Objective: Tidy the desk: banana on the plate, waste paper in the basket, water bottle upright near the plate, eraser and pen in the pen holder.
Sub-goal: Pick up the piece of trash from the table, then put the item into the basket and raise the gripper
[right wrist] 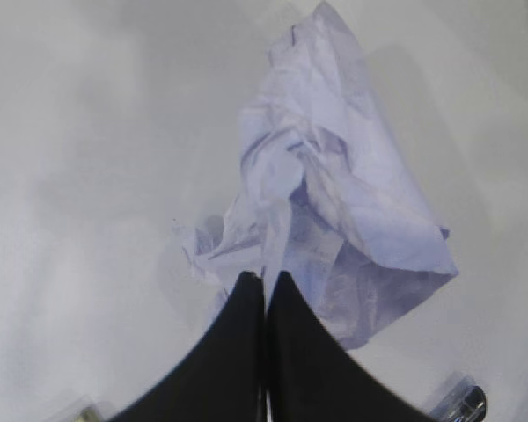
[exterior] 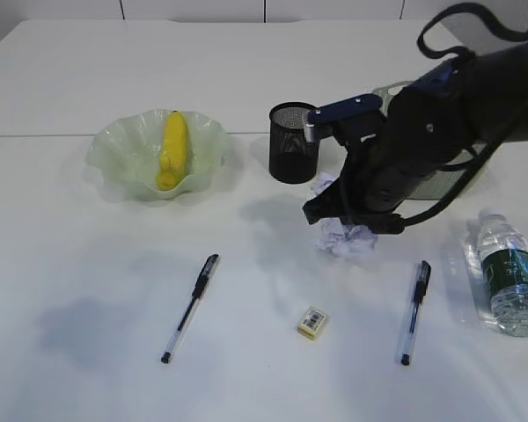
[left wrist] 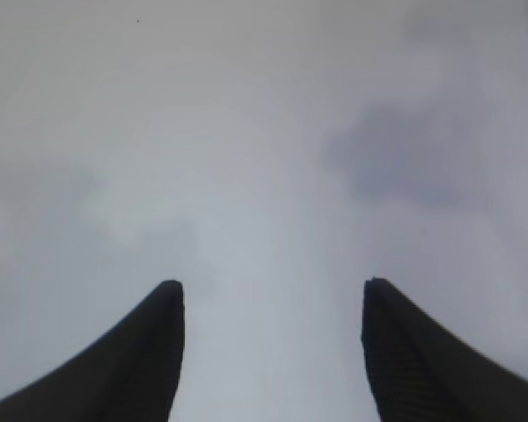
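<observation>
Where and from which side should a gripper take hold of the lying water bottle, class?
Likely across the water bottle's labelled middle, coming from above with fingers either side. It lies on its side, cap pointing away from the camera, so its round body is open from above.

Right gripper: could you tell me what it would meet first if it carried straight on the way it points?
The right gripper, shut, points at the waste paper, which it already holds and is lifting off the desk.
</observation>
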Action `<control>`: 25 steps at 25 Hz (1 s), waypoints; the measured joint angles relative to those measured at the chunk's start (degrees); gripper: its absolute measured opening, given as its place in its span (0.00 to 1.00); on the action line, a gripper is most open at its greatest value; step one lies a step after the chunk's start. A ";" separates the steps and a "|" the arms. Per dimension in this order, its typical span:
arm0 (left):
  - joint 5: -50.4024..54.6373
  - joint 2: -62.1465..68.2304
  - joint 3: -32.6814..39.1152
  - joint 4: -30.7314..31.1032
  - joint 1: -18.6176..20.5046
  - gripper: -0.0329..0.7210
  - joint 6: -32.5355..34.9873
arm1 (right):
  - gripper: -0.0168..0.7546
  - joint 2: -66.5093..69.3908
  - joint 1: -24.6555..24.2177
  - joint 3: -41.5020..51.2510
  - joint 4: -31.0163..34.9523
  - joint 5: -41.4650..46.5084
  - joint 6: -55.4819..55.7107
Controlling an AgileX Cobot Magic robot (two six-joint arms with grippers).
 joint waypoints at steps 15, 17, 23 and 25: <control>-1.13 0.00 0.00 0.00 0.00 0.65 -0.25 | 0.00 -9.04 -0.09 -5.02 -0.80 7.91 -2.85; -1.21 0.00 0.00 0.00 0.00 0.65 -0.36 | 0.00 -9.04 -0.09 -7.22 -2.00 9.45 -2.94; -1.25 0.00 0.00 0.00 0.00 0.65 -0.62 | 0.00 -9.04 -1.94 -12.80 -3.68 10.77 -3.08; -1.25 0.00 0.00 0.00 0.00 0.65 -0.62 | 0.00 -9.04 -4.24 -13.81 -3.68 10.90 -3.08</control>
